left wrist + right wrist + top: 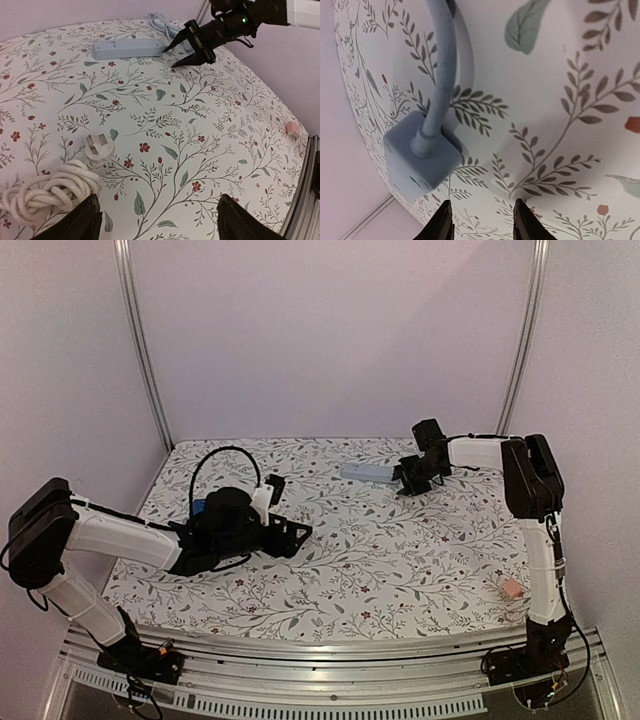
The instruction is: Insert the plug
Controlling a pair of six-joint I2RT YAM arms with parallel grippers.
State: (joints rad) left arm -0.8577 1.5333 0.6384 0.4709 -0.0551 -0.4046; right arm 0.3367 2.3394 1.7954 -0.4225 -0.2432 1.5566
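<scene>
The left jaws stand wide open over the desk [215, 150], their two dark, matte fingers [82, 222] well apart with nothing between them. Ahead of them, toward the left finger, lies the plug [98, 146]. It is white plastic, a rounded body with blunt prongs showing, resting on the cloth and held by neither arm. Its cable [47, 192], thick, glossy and white, is wound in a loose knot of loops just beside that left finger. The cloth over the desk is smooth and pale, printed with thin branching stems, grey-green leaves and small red flowers.

Far ahead of the left jaws the power strip [129, 48] lies flat, a long, slim bar of pale blue-grey plastic with rounded corners. The right jaws, black and angular, are at its end. Their fingertips [442, 222] are a little apart with only cloth between them, gripping nothing. The strip's blocky end sits just beyond and to the left of those tips. A smooth, round blue-grey cord [442, 75] curves out of it, away from the jaws. A small pink thing [291, 128] lies at the desk's edge, well to the right of the left jaws.
</scene>
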